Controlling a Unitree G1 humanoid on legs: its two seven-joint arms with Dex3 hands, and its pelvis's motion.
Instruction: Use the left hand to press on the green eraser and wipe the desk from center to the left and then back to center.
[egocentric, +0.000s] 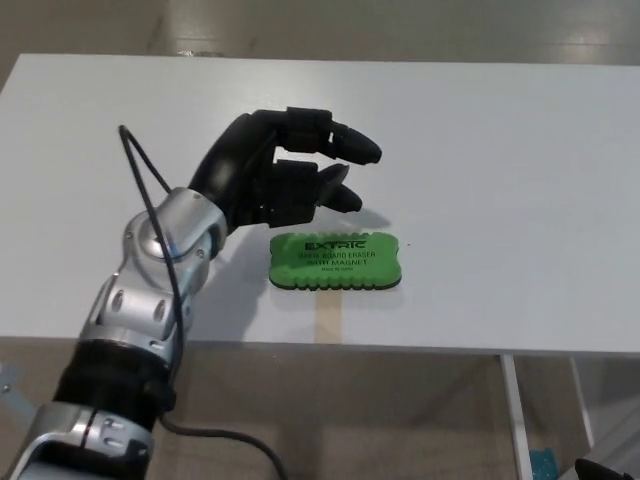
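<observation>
While the left hand (285, 175) hovered with fingers spread and holding nothing, the eraser (335, 261) lay flat near the desk's (500, 150) front edge, just below and nearer the camera than the fingertips, long axis left-to-right, untouched; right hand barely seen.

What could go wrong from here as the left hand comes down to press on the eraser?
1. The left hand hovers behind the green eraser, not over it, fingers apart; lowered from here it might catch only the far edge and tip or push the eraser.
2. The eraser lies close to the desk's near edge, so an off-centre push toward the robot could slide it off.
3. A loose black cable loops beside the wrist and might snag during the leftward wipe.
</observation>
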